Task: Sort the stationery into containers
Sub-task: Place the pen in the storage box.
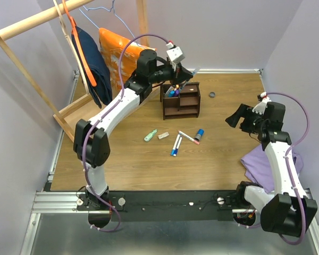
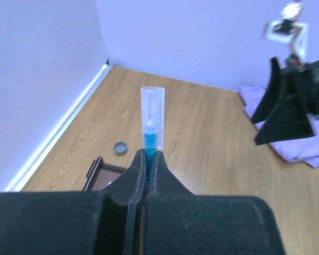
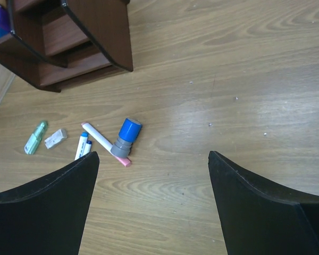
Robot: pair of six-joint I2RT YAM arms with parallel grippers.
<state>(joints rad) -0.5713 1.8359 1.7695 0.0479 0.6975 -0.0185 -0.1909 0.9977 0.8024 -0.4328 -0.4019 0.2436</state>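
While the left gripper [image 1: 187,72] hangs over the back of the dark wooden organizer [image 1: 181,101], its jaws are pinched nearly together on a blue pen with a clear cap [image 2: 151,119]. The left wrist view shows the pen sticking out well past the fingertips, gripped only at its lower end.

The right gripper [image 1: 235,116] is spread wide with nothing in it. It sits on the right side of the table, near the purple cloth [image 1: 260,162] and well apart from the loose items.

Not yet sorted, lying in front of the organizer:
- green capped tube [image 1: 150,136]
- beige piece [image 1: 162,135], just beside the green tube
- two white pens with blue caps [image 1: 176,144]
- white marker with a pink end [image 1: 188,137]
- blue-capped grey piece [image 1: 199,135]

Risks, as I judge them:
- The hold is short and near one end, so the pen could pivot or slip out before it is lined up.
- The compartment below already holds capped pens. A tilted drop could catch on them or on a divider and tip the pen onto the table.
- The organizer looks light, and a low pass by the wrist could shove it.
- Whether the pen tip is directly over an opening I cannot tell.
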